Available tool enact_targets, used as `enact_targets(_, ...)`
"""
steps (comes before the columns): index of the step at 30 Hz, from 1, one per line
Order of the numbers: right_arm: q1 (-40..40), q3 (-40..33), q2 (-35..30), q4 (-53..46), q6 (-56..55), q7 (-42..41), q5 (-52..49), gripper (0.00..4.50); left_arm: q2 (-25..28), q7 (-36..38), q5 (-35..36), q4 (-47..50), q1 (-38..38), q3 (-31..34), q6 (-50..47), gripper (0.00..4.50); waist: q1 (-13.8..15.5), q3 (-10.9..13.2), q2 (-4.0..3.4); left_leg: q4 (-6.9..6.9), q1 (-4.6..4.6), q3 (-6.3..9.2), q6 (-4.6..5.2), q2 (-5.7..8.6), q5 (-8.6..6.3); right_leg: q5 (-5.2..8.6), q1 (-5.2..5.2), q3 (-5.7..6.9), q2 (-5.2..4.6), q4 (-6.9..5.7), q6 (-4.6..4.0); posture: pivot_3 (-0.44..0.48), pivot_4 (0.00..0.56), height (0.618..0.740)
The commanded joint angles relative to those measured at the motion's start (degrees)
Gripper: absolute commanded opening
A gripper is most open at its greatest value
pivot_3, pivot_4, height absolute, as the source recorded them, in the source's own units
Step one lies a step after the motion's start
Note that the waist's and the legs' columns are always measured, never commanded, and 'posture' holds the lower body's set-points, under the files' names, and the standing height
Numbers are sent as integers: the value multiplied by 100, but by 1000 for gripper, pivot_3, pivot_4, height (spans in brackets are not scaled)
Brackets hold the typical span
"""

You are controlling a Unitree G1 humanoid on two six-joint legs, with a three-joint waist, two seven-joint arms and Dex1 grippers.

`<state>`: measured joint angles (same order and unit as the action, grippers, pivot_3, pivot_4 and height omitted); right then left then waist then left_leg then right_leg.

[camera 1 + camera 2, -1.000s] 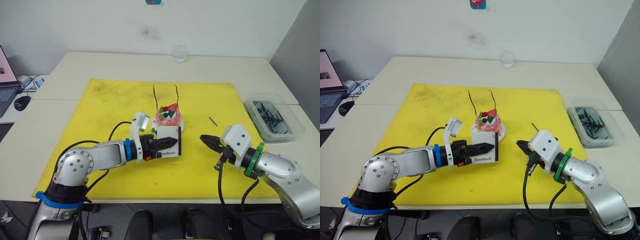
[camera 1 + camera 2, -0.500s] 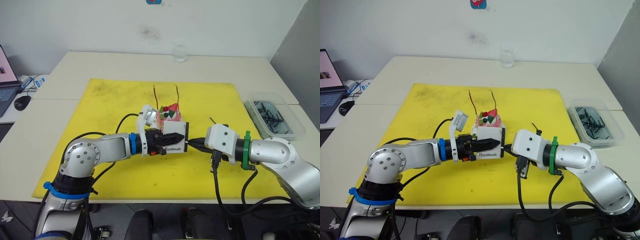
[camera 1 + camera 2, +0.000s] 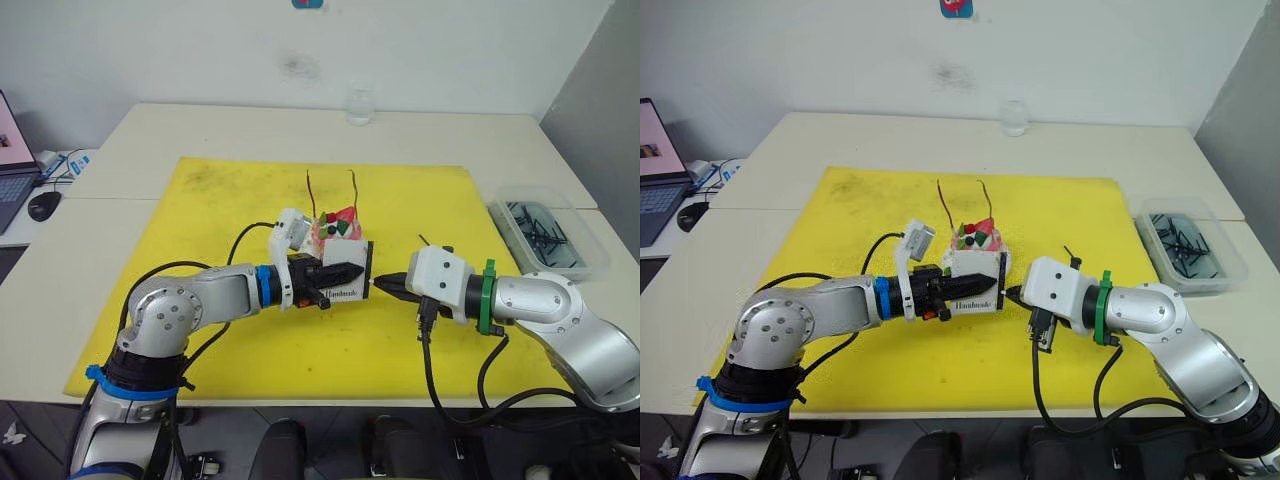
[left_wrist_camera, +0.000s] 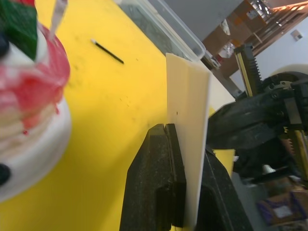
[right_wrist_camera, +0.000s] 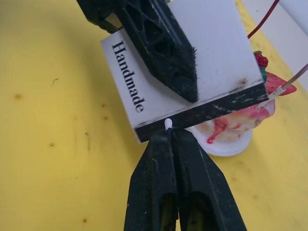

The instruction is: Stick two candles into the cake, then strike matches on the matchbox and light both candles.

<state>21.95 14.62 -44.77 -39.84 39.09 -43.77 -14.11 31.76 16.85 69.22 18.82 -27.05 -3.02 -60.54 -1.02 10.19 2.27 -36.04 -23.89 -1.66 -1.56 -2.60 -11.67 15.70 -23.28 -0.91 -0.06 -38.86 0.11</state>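
The pink cake (image 3: 336, 232) sits on its white plate mid-mat, with two thin wavy candles (image 3: 312, 196) (image 3: 354, 192) standing up from it. My left gripper (image 3: 340, 272) is shut on the white "Handmade" matchbox (image 3: 350, 254), holding it on edge just in front of the cake. My right gripper (image 5: 169, 139) is shut on a match. The match's pale tip (image 5: 168, 123) touches the matchbox's black striking strip (image 5: 211, 111). In the head view, my right gripper (image 3: 386, 285) meets the box's right edge.
One loose match (image 3: 427, 241) lies on the yellow mat (image 3: 230, 200), right of the cake. A clear bin (image 3: 545, 235) of dark sticks stands off the mat at the right. A glass (image 3: 359, 105) stands at the table's back; a laptop (image 3: 658, 180) is far left.
My right gripper has swung left from the mat's right side to the matchbox edge. My left gripper has held the matchbox in nearly the same place.
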Motion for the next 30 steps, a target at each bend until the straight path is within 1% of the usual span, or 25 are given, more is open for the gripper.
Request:
enact_targets(1,95,-126,-57,-183,-134,-32,79,37,31,409,-329,343,176,40,241,0,1,0,0,0,-1,2,0,0,0,0,0,2,0,0,0,0,150,740)
enact_targets(7,153,89,-20,-111,-377,63,475,37,-96,526,-358,318,322,203,158,0,4,0,0,-3,0,2,0,0,0,-1,0,2,0,-2,2,0,150,740)
enact_targets(13,180,311,-22,-17,-662,-35,848,37,-120,594,-380,300,338,257,78,0,3,0,0,-2,0,3,0,-1,0,-1,0,3,0,-2,2,0,150,740)
enact_targets(30,241,612,136,323,-925,-279,1280,37,-200,599,-325,391,289,262,-71,0,2,0,0,-3,0,3,0,-1,0,-1,0,3,0,-4,2,0,150,740)
